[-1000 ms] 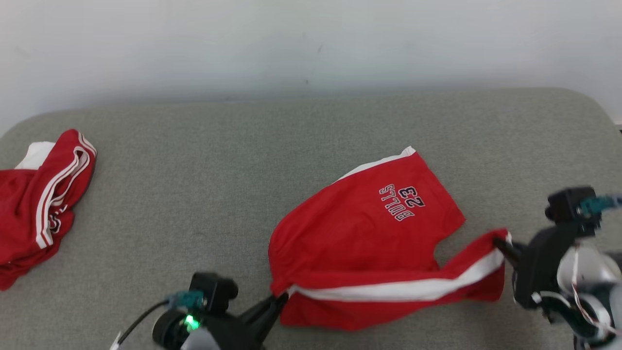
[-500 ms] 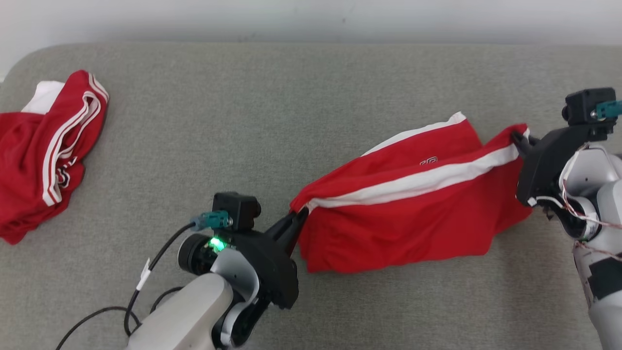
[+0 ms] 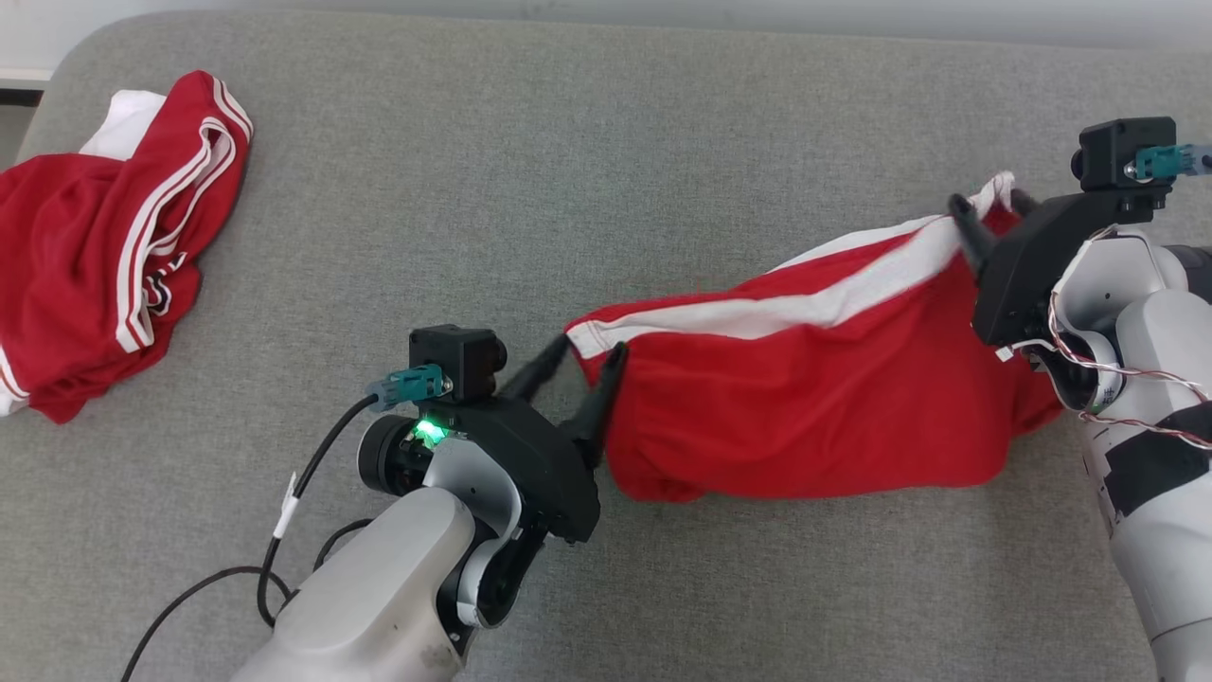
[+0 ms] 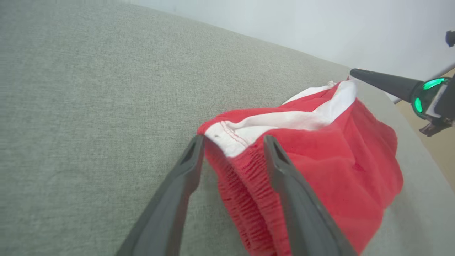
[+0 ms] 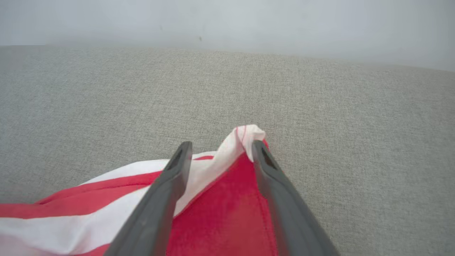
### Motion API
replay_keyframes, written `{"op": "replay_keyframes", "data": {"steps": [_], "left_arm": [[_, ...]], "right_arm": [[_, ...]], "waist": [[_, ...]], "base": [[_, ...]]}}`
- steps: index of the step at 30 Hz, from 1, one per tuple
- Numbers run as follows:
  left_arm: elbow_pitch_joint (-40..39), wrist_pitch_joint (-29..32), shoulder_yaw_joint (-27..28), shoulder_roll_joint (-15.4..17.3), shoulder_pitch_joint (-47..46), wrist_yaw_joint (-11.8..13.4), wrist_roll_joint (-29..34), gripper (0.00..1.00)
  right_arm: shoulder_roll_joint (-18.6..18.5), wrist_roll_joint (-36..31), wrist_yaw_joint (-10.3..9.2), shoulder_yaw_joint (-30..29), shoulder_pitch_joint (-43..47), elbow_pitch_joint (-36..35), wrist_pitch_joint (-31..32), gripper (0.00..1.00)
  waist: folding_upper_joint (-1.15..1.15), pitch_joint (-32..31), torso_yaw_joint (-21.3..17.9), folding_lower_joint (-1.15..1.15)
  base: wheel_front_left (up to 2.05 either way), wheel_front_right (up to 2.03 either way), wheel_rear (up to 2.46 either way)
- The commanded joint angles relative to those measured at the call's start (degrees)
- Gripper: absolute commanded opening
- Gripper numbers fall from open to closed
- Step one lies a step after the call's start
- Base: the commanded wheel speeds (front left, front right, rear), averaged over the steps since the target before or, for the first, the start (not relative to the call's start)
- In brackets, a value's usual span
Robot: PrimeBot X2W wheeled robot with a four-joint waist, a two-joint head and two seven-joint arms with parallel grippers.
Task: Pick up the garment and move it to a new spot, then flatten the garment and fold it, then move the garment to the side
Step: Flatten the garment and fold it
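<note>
The garment (image 3: pixel 805 407) is a pair of red shorts with a white side stripe, lying doubled over on the grey cushion (image 3: pixel 568 142). My left gripper (image 3: pixel 587 352) is open, its fingers standing either side of the garment's left waistband corner. In the left wrist view that white-and-red corner (image 4: pixel 234 133) sits loose between the spread fingers of the left gripper (image 4: pixel 233 139). My right gripper (image 3: pixel 989 201) is open too, straddling the garment's right corner. In the right wrist view the right gripper (image 5: pixel 221 144) has a twisted white tip (image 5: pixel 245 135) resting against one finger.
A second red and white garment (image 3: pixel 104 246) lies bunched at the cushion's far left edge. A black cable (image 3: pixel 284 530) trails from my left wrist. The pale wall runs along the cushion's far side. Bare cushion lies between the two garments.
Both grippers went from shut on the garment's corners to open. Before that they carried the near edge over the far half, covering the printed lettering. The head camera has tilted down.
</note>
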Motion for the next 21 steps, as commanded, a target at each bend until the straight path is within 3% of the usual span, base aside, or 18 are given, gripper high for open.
{"op": "replay_keyframes", "data": {"steps": [1, 11, 15, 21], "left_arm": [[0.51, -1.42, 0.69, -0.46, -0.09, 0.12, -0.44, 1.00], [0.36, -10.44, 4.12, 1.02, 4.26, 0.08, 0.66, 1.00], [-1.99, -12.51, 6.92, 2.93, 8.68, 0.26, 5.23, 1.00], [-11.13, -12.56, 19.45, 2.83, 18.94, 0.58, 19.44, 1.00]], "right_arm": [[0.04, 0.61, -0.13, 0.55, -0.95, 1.04, -1.73, 1.00], [-0.73, 3.64, -0.13, 1.37, -0.32, 4.29, -5.95, 1.00], [-1.97, 5.39, -0.13, 1.17, 1.30, 5.22, -5.49, 1.00], [-3.23, 7.14, -0.13, 0.30, 3.65, 7.01, -3.80, 1.00]], "waist": [[-0.01, -0.32, 0.09, -0.01], [-0.01, -3.53, -0.64, -0.01], [-0.01, -5.04, -0.78, -0.01], [-0.01, -5.73, -0.68, -0.01]], "base": [[0.00, 0.00, 0.00], [0.00, 0.00, 0.00], [0.00, 0.00, 0.00], [0.00, 0.00, 0.00]]}}
